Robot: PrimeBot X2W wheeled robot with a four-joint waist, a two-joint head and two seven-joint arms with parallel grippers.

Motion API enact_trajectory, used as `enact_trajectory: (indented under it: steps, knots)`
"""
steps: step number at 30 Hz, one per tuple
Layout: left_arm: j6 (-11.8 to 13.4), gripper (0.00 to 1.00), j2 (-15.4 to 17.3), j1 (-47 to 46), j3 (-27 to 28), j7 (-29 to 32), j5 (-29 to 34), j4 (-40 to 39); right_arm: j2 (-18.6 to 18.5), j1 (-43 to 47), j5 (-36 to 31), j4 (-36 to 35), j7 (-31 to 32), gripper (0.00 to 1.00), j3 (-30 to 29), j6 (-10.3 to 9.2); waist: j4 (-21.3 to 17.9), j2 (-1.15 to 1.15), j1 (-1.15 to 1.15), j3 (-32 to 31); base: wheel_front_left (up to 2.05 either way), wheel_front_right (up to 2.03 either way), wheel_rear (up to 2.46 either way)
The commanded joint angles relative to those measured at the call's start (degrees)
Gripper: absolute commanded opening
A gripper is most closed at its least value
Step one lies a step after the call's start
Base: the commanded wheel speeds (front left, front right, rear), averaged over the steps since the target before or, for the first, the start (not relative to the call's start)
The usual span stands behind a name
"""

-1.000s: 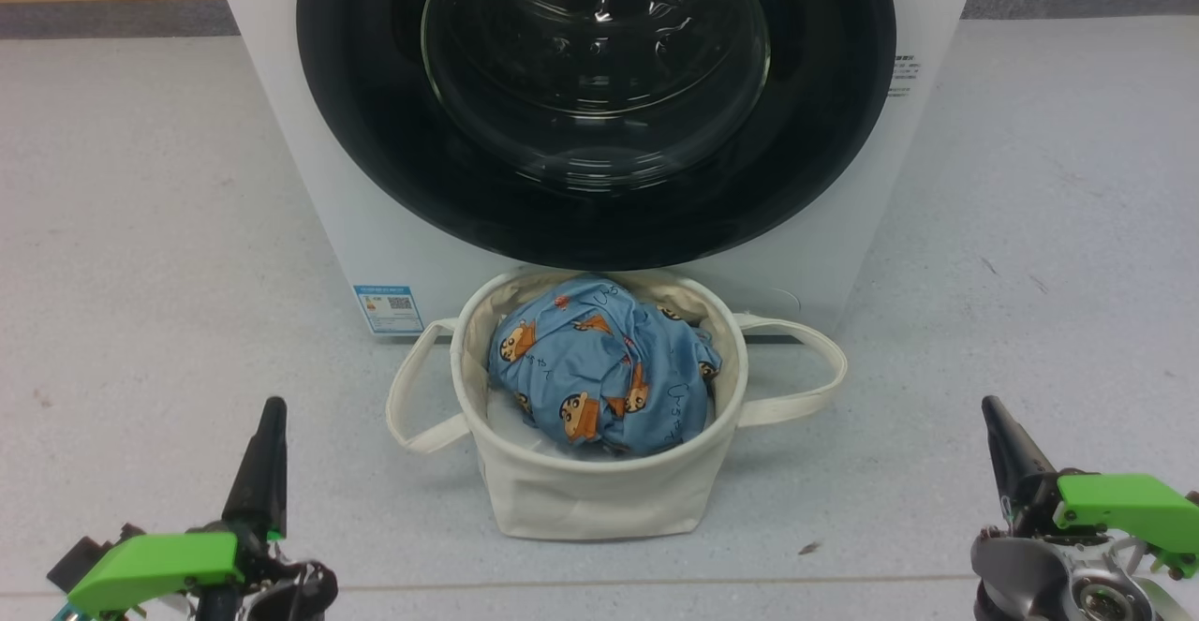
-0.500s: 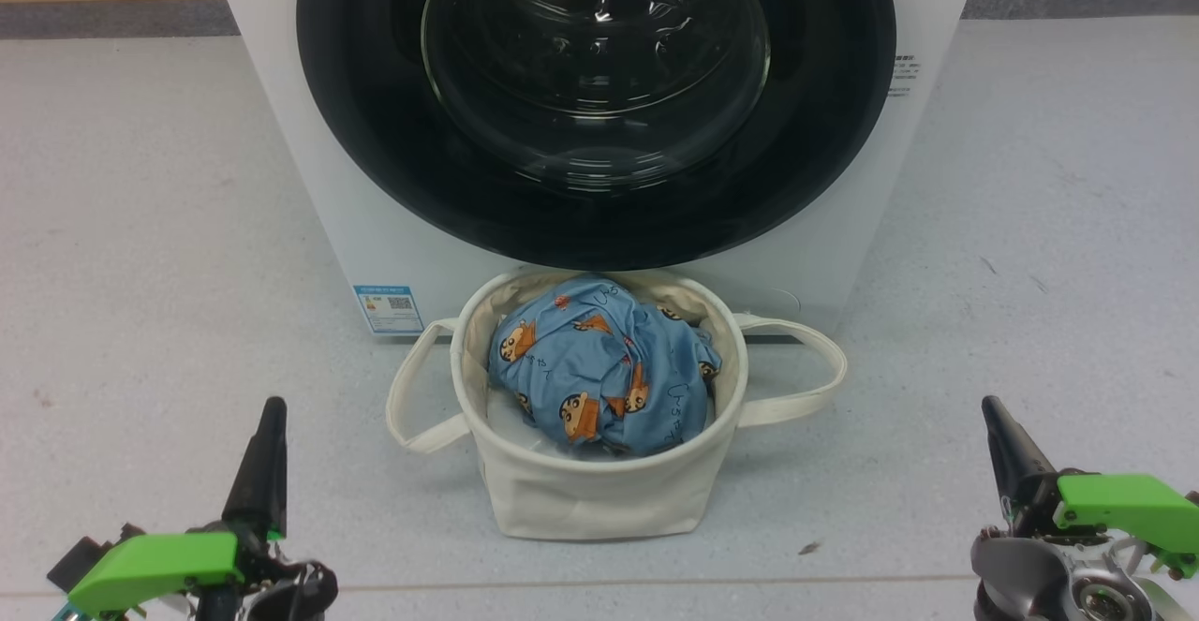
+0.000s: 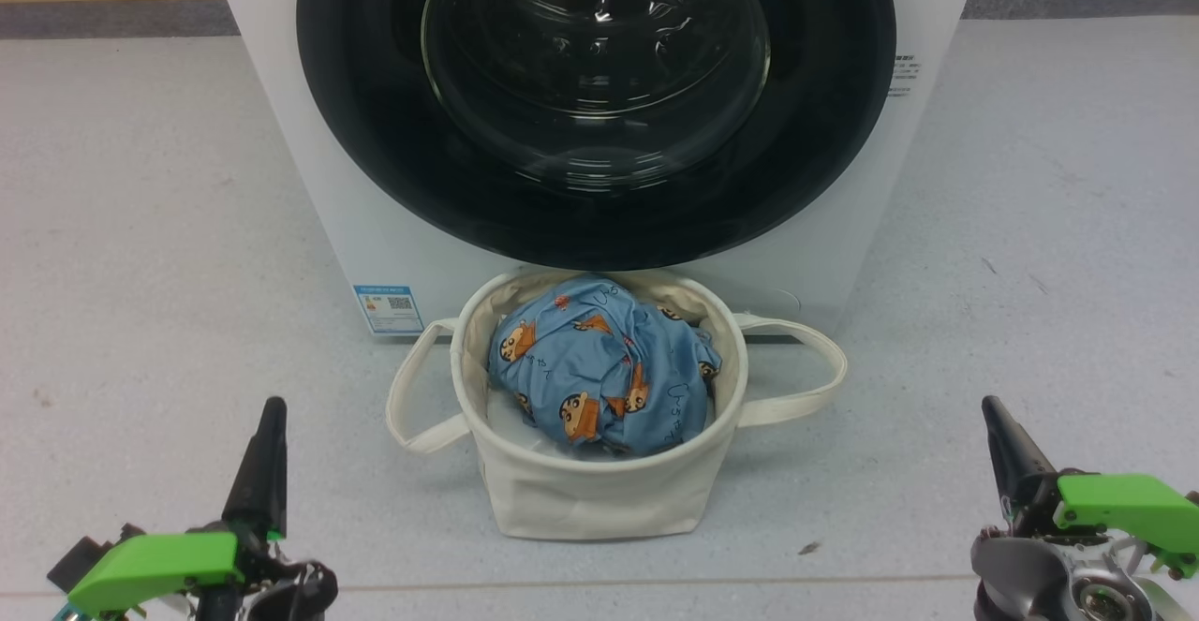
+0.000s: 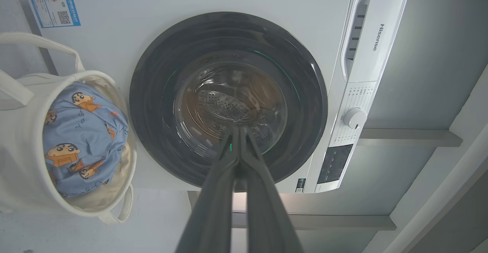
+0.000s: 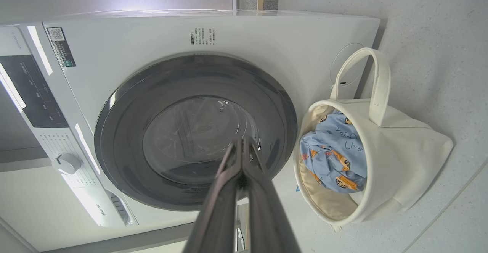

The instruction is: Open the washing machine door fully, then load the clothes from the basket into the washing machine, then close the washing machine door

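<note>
The washing machine (image 3: 403, 265) fills the upper view, the washing machine door (image 3: 596, 87) closed. Just in front sits the basket (image 3: 590, 499), holding the bundled clothes (image 3: 599, 368). The left gripper (image 3: 270, 415) and the right gripper (image 3: 993, 415) flank it, fingers together, empty.

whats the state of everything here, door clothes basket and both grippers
washing machine door, closed on the washing machine
clothes, bunched up inside the basket
basket, upright on the floor, handles hanging out to the sides
left gripper, shut, holding nothing
right gripper, shut, holding nothing
</note>
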Motion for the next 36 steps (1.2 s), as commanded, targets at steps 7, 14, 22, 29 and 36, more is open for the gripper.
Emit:
enact_trajectory:
  steps: [7, 14, 22, 29, 36]
  knots:
    - [0.07, 1.00, -0.21, 0.68, -0.12, -0.14, 0.00, 2.95, 1.28, 0.88, -0.11, 2.48, 0.06, 1.00, 0.76, 0.01, 0.02, 0.00, 0.00, 0.05, 0.00, 0.00, 0.00]
    - [0.19, 1.00, -0.11, -0.53, 0.21, -0.43, -0.09, 3.42, 2.09, -0.24, 0.00, 2.83, 0.23, 1.00, -0.10, 0.01, 0.26, 0.01, 0.00, 0.09, 0.00, 0.00, 0.00]
    - [0.05, 1.00, 0.36, -2.22, 0.21, -0.65, 0.37, 4.03, 2.93, -1.58, -1.13, 2.59, 0.67, 1.00, -1.35, 0.01, 0.66, 0.03, 0.00, 0.17, 0.00, 0.00, 0.00]
    - [-0.03, 1.00, 0.97, -3.47, 0.08, -0.81, 1.06, 4.29, 3.14, -2.59, -4.73, 2.01, 0.46, 1.00, -1.73, 0.01, 1.08, 0.02, 0.00, 0.40, 0.00, 0.00, 0.00]
    - [-1.05, 1.00, 2.75, -4.34, -1.53, -2.83, 5.68, 3.19, 2.47, -3.94, -11.60, 2.52, 0.04, 1.00, -0.38, 0.01, 1.50, 0.00, 0.00, 0.81, 0.00, 0.00, 0.00]
